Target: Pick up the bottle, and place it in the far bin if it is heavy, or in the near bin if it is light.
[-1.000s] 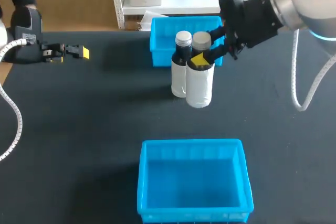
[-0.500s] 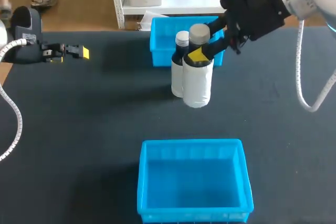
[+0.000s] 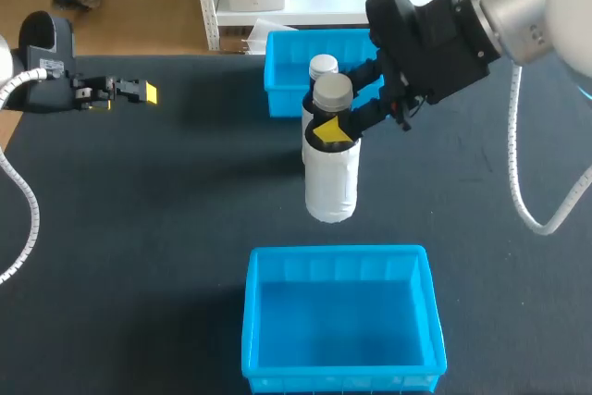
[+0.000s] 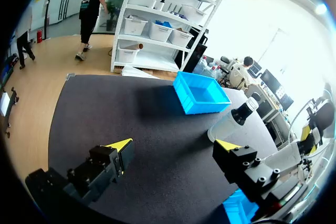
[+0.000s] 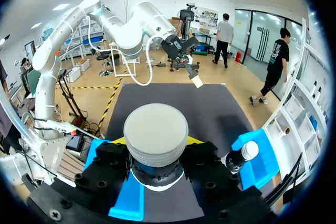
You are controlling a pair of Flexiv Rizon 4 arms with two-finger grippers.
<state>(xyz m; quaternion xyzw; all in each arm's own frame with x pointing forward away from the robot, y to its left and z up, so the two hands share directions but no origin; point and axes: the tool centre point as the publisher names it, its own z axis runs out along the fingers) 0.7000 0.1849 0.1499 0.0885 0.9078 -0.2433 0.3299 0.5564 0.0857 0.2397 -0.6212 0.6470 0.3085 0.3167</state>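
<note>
One bottle [image 3: 331,182] has moved toward near bin [image 3: 252,321].

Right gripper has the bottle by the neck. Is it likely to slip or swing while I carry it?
Probably won't slip: the right gripper pinches the bottle just under its wider cap, which should catch. It hangs roughly upright, so little swing seems likely. The round body would probably roll if laid down.
</note>
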